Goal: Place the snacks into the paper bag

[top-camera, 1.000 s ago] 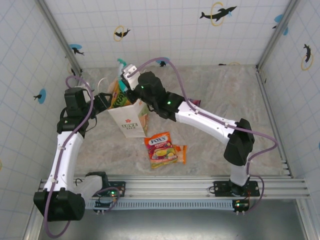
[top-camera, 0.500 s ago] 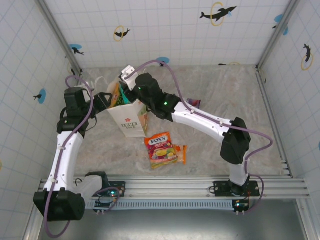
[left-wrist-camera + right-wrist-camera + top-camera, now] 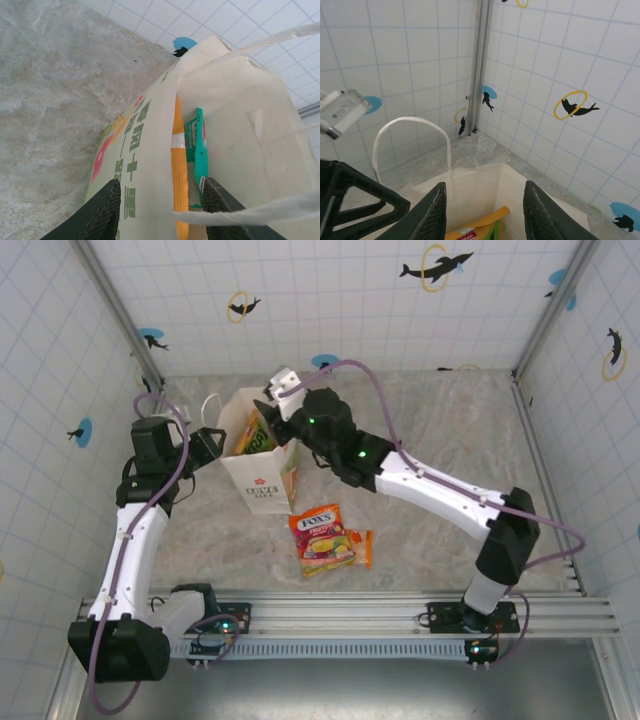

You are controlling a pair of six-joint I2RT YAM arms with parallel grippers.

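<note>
My right gripper (image 3: 487, 212) hovers just above the open mouth of the paper bag (image 3: 262, 480), jaws parted and empty.
That arm stretches across the table (image 3: 440, 440), wrist nearly level; packets (image 3: 479, 227) stand inside the bag, and the red FOX'S packet (image 3: 322, 532) lies just in front of it. My left gripper (image 3: 162, 210) straddles the bag's wall, though I can't tell if it pinches. A second ago my right jaws were shut and lower.

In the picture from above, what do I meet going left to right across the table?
left gripper → paper bag → red candy packet → orange packet
</note>
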